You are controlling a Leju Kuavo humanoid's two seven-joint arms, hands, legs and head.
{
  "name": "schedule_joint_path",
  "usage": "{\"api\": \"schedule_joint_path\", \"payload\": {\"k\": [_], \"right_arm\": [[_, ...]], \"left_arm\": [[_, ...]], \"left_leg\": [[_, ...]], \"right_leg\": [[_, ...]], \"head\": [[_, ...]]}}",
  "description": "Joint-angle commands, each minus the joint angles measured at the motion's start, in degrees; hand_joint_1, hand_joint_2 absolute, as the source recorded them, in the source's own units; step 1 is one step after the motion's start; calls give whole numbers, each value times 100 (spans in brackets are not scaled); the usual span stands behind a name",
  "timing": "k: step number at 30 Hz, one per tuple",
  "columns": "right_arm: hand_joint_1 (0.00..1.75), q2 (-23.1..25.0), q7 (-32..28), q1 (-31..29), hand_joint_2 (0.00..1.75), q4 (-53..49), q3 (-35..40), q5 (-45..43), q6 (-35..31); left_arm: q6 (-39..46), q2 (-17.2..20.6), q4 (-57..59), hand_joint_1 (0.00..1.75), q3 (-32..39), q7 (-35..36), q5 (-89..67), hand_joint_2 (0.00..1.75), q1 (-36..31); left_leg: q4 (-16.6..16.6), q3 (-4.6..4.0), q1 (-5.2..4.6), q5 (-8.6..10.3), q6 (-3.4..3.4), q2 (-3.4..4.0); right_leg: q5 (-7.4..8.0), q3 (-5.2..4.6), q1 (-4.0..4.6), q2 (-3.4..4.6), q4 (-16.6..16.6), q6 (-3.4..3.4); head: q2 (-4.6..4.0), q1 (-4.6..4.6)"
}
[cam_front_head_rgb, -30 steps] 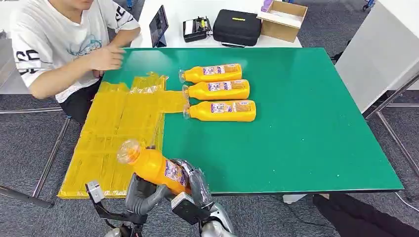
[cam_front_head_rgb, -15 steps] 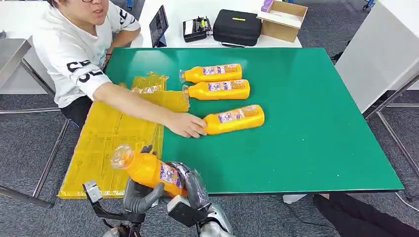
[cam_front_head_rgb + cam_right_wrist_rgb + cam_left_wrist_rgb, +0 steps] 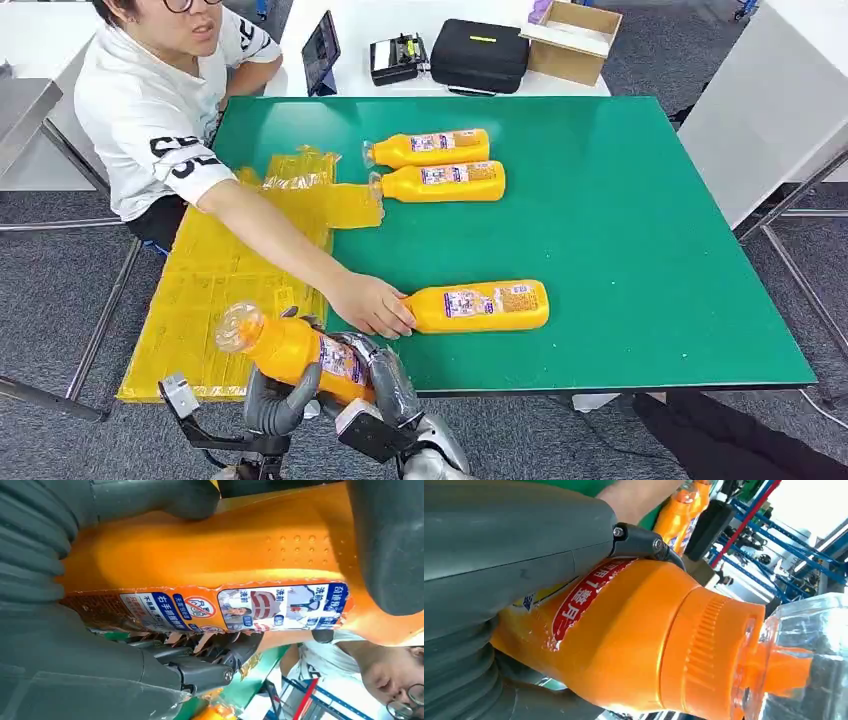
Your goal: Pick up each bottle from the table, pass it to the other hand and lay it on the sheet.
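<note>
A: What is held at this moment?

B: One bottle [image 3: 295, 349] is gripped by both hands at the near edge of the bench [image 3: 640, 250]. The left hand [image 3: 280, 400] is wrapped under its neck end and the right hand [image 3: 385, 380] is closed round its base, so the pass appears to be mid-way. It is held above the sheet [image 3: 230, 270], not yet laid down.

A: What has been changed?

B: Another bottle [image 3: 478, 306] has been dragged by a person's hand [image 3: 370, 304] from the row of three towards the near edge within the last second. Two bottles [image 3: 440, 165] are left at the far side.

A: And for the task?

B: The next pick-up has probably been made easier to reach. Release by the right hand is judged to be the next need.
</note>
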Motion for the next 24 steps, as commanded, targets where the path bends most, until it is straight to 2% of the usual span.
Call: {"api": "schedule_joint_path", "payload": {"k": [1,3,5,6,20,21,22,24], "right_arm": [[175,211,30,216,175,482,284,-17,135],[175,216,30,213,175,489,277,-12,134],[175,216,30,213,175,489,277,-12,134],[175,223,30,204,175,510,276,2,143],[175,202,30,215,175,471,189,-66,210],[47,209,30,235,175,419,123,-91,155],[0,218,30,245,175,348,28,-228,253],[0,120,30,340,175,-194,-169,-484,317]], "left_arm": [[52,-110,-126,175,-179,-39,-272,175,-162],[131,-96,-129,175,-193,-74,-404,175,-166],[131,-96,-129,175,-193,-74,-404,175,-166],[221,-88,-130,175,-200,-124,-564,175,-169],[221,-79,-187,175,-133,-128,-582,175,-157],[284,-92,-219,175,-109,-168,-666,175,-142],[307,-95,-245,175,-90,-183,-676,175,-133],[381,-87,-370,175,-13,-213,-716,175,-82]], "left_leg": [[10,60,22,-40,-1,13],[0,14,6,-9,-1,-3],[3,38,13,-23,-1,1],[0,14,6,-8,-1,-7],[1,25,9,-14,-1,-3],[0,13,5,-6,-1,-5],[0,16,6,-8,-1,-5],[1,18,8,-10,-1,-5]], "right_leg": [[-33,71,31,-7,-7,-46],[-10,19,9,-10,-4,-16],[-22,46,19,-12,-6,-31],[-11,20,9,-14,-3,-16],[-15,31,13,-13,-5,-22],[-8,17,8,-11,-4,-13],[-10,21,9,-12,-4,-16],[-11,23,11,-12,-4,-17]], "head": [[0,0],[0,0],[0,0],[0,0],[0,0],[0,0],[0,0],[0,0]]}}
